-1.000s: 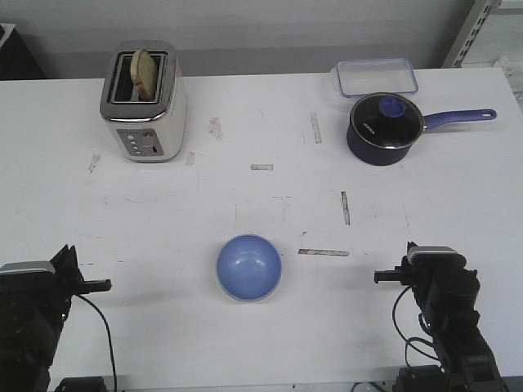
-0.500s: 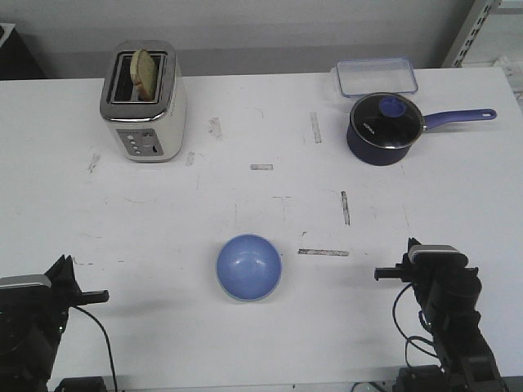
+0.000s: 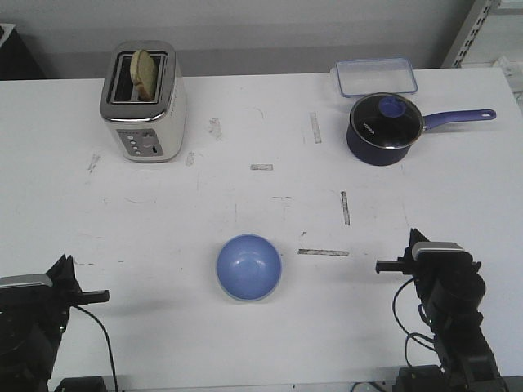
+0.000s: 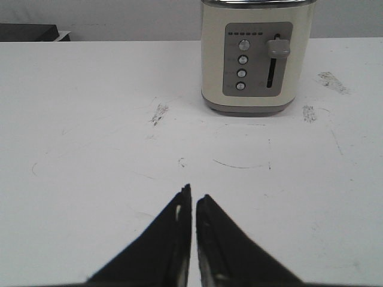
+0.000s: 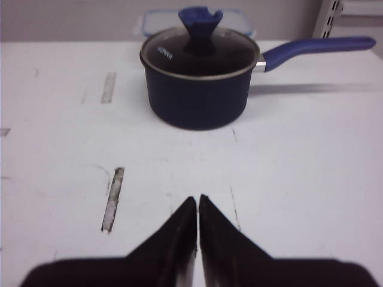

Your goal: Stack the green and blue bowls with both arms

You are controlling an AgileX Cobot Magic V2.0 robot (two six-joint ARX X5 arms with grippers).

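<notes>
Front view is showing the left gripper point(image 3: 105, 296) sitting at the near left, tips pressed together and empty. The blue bowl point(image 3: 248, 266) is resting near centre; no green bowl is showing, so stacking risks stalling. The right gripper point(image 3: 381, 266), also closed, is idling near right.

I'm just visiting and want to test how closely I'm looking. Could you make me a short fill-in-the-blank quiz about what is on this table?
1. The bowl lying between the two arms is coloured ____.
2. The slice of bread stands in a slot of the ____.
3. The saucepan has its ____ on top.
4. The fingertips of the left gripper and the right gripper are ____ and hold nothing.

Missing words: blue; toaster; lid; shut
</notes>
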